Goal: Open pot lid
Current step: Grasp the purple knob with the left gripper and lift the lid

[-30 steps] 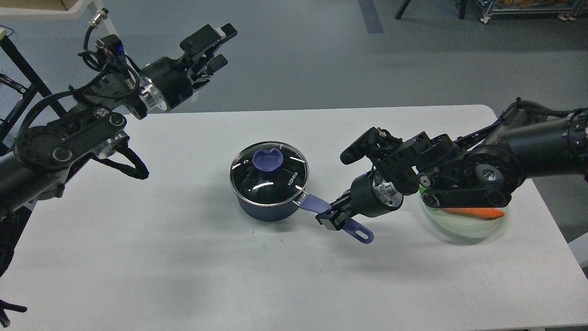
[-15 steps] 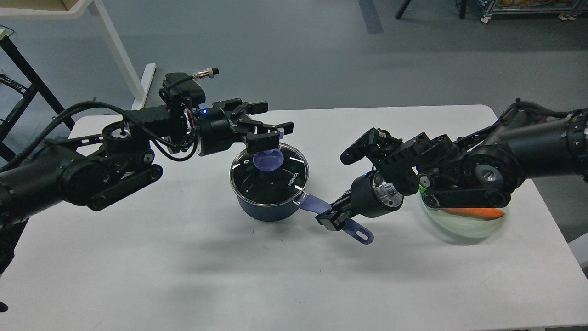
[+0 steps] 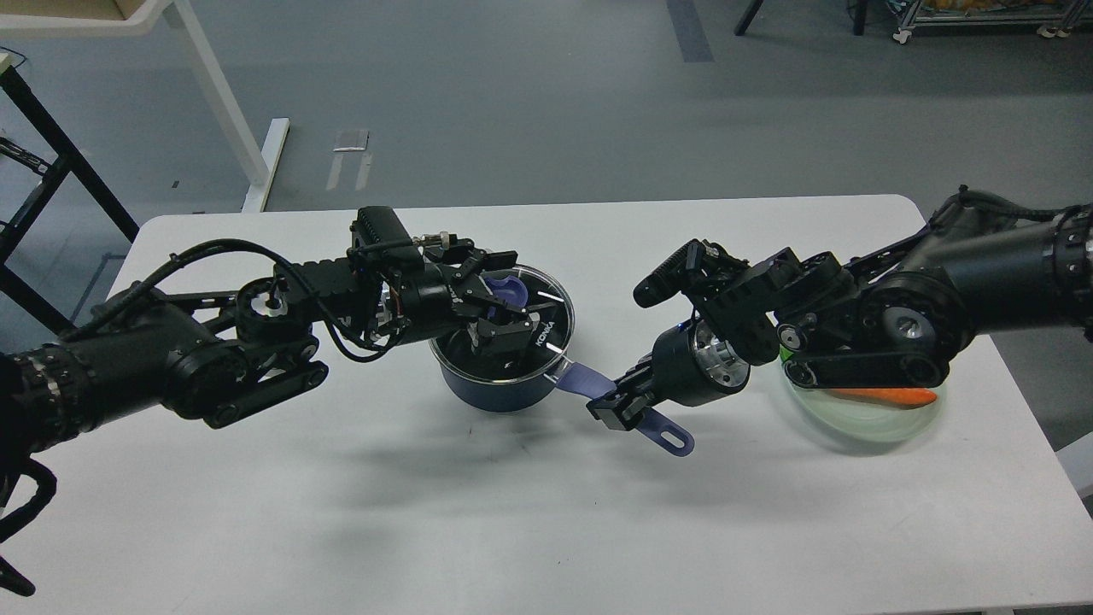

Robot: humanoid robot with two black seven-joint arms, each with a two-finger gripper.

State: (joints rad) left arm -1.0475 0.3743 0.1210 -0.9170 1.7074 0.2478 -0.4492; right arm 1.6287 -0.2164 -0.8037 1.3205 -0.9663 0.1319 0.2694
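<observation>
A dark blue pot (image 3: 499, 395) stands at the table's middle with a glass lid (image 3: 551, 301) on it. The lid carries a purple knob (image 3: 511, 292). My left gripper (image 3: 502, 295) hangs low over the lid, its two fingers on either side of the knob with gaps showing, so it is open. The pot's purple handle (image 3: 583, 378) points to the front right. My right gripper (image 3: 618, 407) is shut on the handle near its middle; the handle's end loop (image 3: 671, 437) sticks out past it.
A pale green plate (image 3: 871, 424) with an orange carrot (image 3: 884, 396) lies at the right, partly under my right arm. The white table (image 3: 478, 512) has rounded far corners. Table legs and a black frame stand on the floor to the far left.
My left arm swung down from high at the left to the pot, and its gripper now straddles the lid knob. The right gripper, pot and lid have not moved.
</observation>
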